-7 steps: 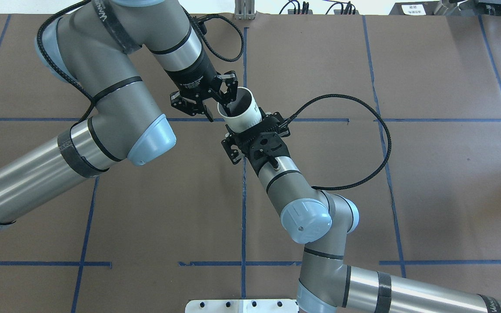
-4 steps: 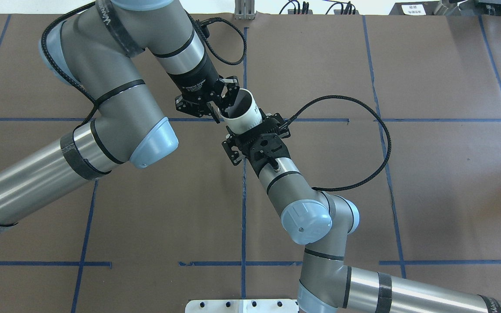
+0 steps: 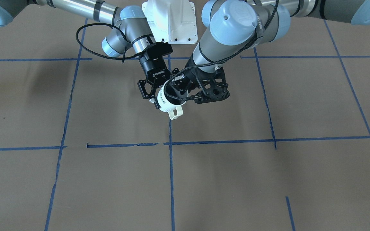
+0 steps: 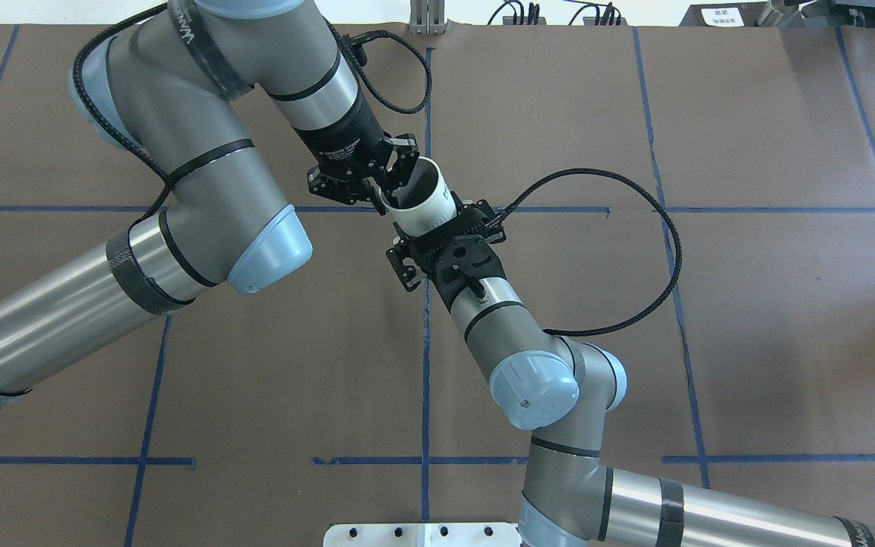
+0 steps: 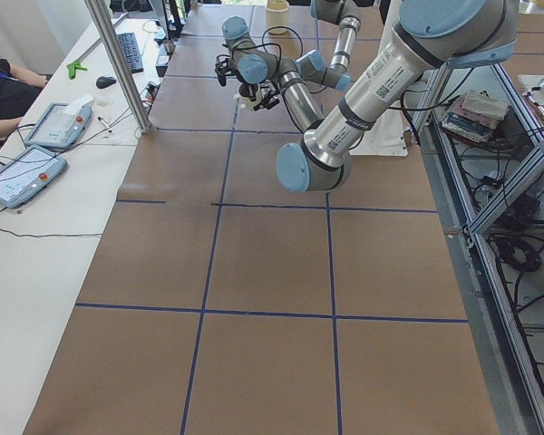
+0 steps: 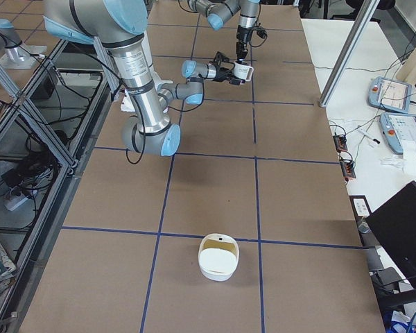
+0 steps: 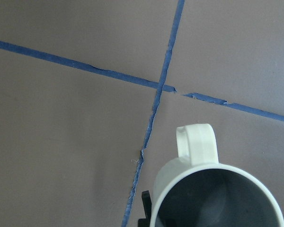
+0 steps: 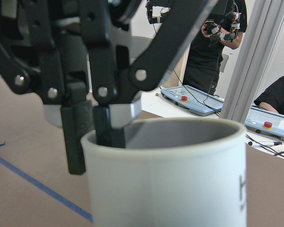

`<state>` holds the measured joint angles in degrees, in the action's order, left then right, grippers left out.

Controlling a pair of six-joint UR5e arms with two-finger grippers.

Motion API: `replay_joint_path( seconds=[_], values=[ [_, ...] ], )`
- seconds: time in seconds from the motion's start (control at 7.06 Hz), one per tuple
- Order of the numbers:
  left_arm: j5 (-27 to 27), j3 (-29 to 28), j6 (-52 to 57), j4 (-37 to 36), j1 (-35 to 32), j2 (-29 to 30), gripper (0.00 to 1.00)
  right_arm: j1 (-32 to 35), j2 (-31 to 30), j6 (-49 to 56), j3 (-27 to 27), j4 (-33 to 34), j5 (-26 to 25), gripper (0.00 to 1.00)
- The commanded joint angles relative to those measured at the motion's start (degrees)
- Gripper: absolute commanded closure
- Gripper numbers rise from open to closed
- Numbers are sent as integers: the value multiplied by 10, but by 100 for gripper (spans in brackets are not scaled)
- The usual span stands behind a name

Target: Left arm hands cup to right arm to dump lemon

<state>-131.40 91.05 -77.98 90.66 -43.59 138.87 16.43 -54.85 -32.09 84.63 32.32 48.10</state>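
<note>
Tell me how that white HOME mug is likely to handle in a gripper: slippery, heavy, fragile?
The cup looks ceramic, so it is probably rigid, heavy for its size and breakable if dropped. Its hard wall might slip in the left gripper, which pinches only the rim. The one-sided handle could make it twist.

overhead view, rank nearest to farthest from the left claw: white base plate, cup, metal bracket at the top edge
1. cup: at the left claw, rim between its fingers.
2. metal bracket: top edge, middle.
3. white base plate: bottom edge, middle.
</note>
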Motion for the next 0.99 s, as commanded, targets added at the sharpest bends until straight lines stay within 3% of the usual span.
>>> replay_joint_path(
  seconds=[0.0,0.14,0.28,0.85],
  values=[
    [0,-9,-1,0,0,1,100,-1,1,-2,0,-3,0,39],
    [0,-13,-9,0,0,2,100,-4,-2,-2,-2,-31,0,17],
    [0,-14,-11,0,0,2,100,-10,-2,-3,-3,-39,0,1],
    [4,-60,-11,5,-3,10,100,-13,-6,-2,-3,-39,0,1]
  ],
)
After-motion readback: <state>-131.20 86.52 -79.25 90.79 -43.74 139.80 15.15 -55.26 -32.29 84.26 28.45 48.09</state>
